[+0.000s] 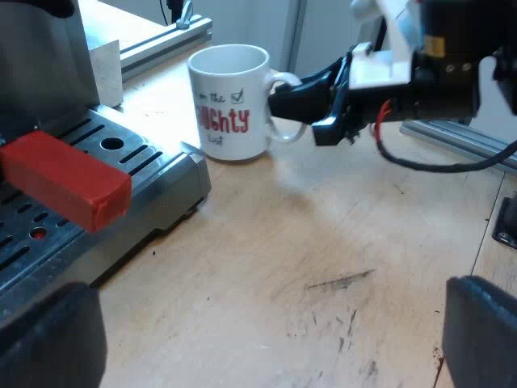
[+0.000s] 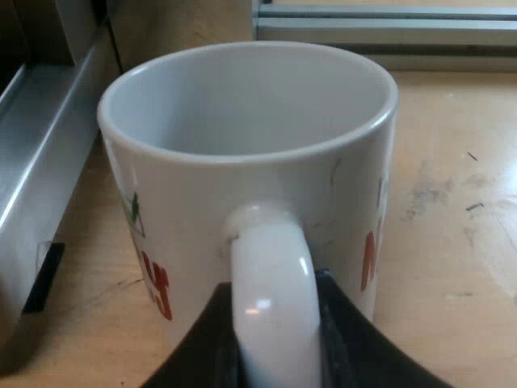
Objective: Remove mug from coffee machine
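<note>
Plainly the mug (image 1: 230, 101) stands upright on the desk (image 1: 323, 242), just beside the espresso machine (image 1: 161, 182) and off its tray. The right hand (image 2: 271, 347) has both black fingers closed on the mug's handle, one on each side. The cup body sits at its twelve o'clock and the handle points back toward six. The left hand (image 1: 265, 335) is spread wide and holds nothing, with the mug farther off near its eleven o'clock. The right arm is nearer, so I judge only release and a straight retreat remain.
</note>
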Available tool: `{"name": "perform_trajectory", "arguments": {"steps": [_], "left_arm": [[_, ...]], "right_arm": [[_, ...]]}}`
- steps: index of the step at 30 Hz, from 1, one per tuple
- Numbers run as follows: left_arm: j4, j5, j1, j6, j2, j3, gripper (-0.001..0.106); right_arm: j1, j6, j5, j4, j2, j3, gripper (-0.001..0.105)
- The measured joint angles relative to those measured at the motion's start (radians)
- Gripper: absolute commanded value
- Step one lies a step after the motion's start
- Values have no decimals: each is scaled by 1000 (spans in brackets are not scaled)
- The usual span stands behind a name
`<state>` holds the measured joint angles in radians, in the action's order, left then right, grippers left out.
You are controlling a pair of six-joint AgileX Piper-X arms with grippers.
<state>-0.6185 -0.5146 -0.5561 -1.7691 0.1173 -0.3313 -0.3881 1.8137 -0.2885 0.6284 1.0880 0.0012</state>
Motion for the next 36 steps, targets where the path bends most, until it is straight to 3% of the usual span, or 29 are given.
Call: {"name": "perform_trajectory", "arguments": {"steps": [8,17,22,23,25,26,27,34,36], "left_arm": [[0,0,0,0,0,0,86],[0,13,0,0,0,0,86],[3,17,0,0,0,0,86],[5,17,0,0,0,0,86],[8,19,0,0,0,0,86],[8,24,0,0,0,0,86],[8,29,0,0,0,0,86],[15,44,0,0,0,0,86],[24,79,0,0,0,0,86]], "right_arm": [[0,11,0,231,203,-8,0],[0,11,0,303,272,-15,0],[0,11,0,303,272,-15,19],[0,11,0,303,272,-15,33],[0,11,0,303,272,-15,33],[0,11,0,306,272,-15,49],[0,11,0,314,272,-15,58],[0,11,0,322,272,-17,59],[-4,-37,-3,298,243,-18,59]]}}
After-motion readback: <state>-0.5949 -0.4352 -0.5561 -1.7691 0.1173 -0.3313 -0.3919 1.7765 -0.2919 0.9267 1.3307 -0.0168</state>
